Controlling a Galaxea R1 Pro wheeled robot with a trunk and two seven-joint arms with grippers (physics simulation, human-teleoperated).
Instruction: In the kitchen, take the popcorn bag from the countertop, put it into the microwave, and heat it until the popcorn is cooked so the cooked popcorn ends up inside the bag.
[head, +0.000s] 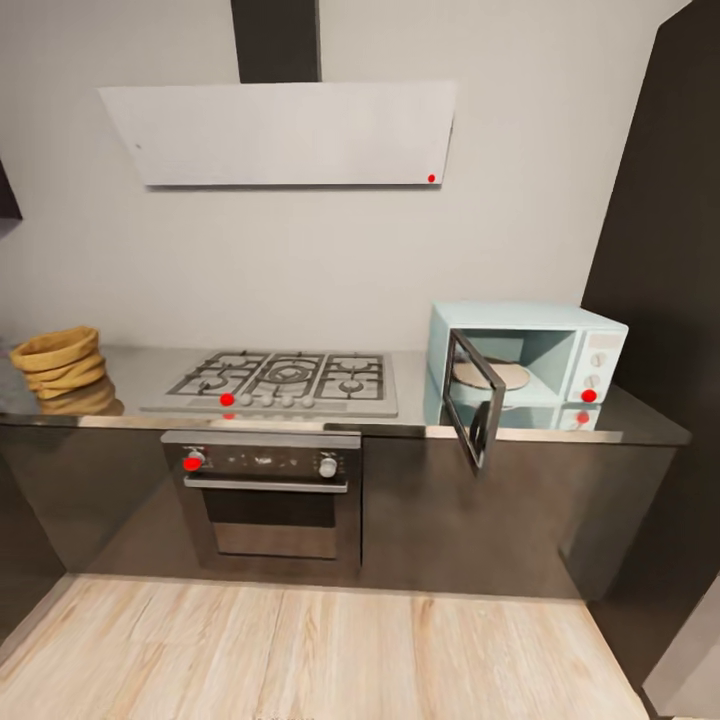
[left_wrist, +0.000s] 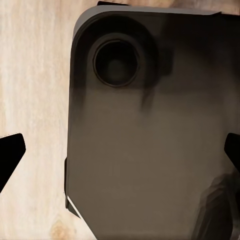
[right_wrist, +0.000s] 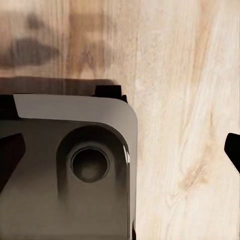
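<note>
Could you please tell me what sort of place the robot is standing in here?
A home kitchen, by the look of it: a steel gas hob is set into the grey countertop, a built-in oven sits below it, and a pale blue microwave stands with its door open.

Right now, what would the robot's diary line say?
microwave: door open | popcorn bag: on countertop, far left | grippers: open, empty

A pale wall (head: 300, 260) carried a white hood (head: 285, 135) above the steel hob (head: 285, 383); dark cabinets (head: 460, 510) met a light wooden floor (head: 300, 650).
</note>
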